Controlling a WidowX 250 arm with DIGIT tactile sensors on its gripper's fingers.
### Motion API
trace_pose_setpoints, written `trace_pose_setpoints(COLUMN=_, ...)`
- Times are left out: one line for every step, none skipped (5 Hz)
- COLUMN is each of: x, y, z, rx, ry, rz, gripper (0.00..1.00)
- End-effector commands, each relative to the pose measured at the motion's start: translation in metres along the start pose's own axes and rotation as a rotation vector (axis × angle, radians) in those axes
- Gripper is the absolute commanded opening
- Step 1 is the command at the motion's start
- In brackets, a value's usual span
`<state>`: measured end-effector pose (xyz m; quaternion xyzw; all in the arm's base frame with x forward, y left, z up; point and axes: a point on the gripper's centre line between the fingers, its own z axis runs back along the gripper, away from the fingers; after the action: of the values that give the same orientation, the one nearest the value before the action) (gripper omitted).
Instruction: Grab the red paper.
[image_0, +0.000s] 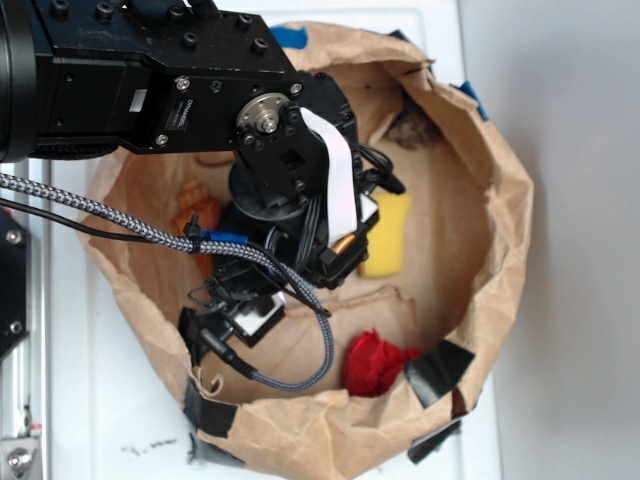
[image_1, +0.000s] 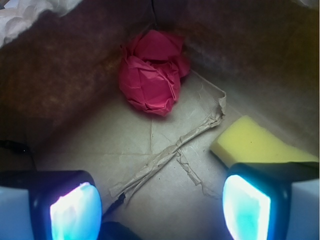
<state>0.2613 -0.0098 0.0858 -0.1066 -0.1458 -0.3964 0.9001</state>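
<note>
A: Where's the red paper (image_1: 151, 73) relative to the gripper (image_1: 160, 202)?

B: Straight ahead of it in the wrist view, a touch left of the centreline between the fingers. It's tucked into the corner where the brown paper bag (image_0: 500, 250) floor meets the wall. Clear floor between it and the fingertips, so near but not touching.

A: Jaws?

B: Spread wide, nothing between them. Both pads glow at the bottom corners of the wrist view, left finger (image_1: 75, 210) and right finger (image_1: 247, 207).

A: Any long axis on the wad to line up with?

B: Not really. Lumpy and irregular, maybe slightly taller than wide from this angle. I'd say finger orientation barely matters; the opening looks wider than the wad.

A: Obstacles?

B: Yellow sponge (image_1: 255, 145) sits just ahead of the right finger, off to the right of the paper and apart from it. A creased ridge in the bag floor runs diagonally between gripper and target, flat enough to ignore I think.

A: So the move is?

B: My guess: advance forward, nudge left, descend. Risk is the wad being hard against the bag wall, so the far side may leave little room.
</note>
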Motion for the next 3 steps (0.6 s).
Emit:
trace_pose_setpoints(x=0.015, y=-0.005, z=0.009, rx=0.038, ry=-0.028, rz=-0.058, gripper=1.0)
trace_pose_setpoints(x=0.023, y=-0.006, z=-0.004, rx=0.06, ry=-0.05, rz=-0.08, gripper=1.0)
trace_pose_setpoints(x=0.036, y=-0.003, z=-0.009, rx=0.051, ry=-0.034, rz=-0.065, gripper=1.0)
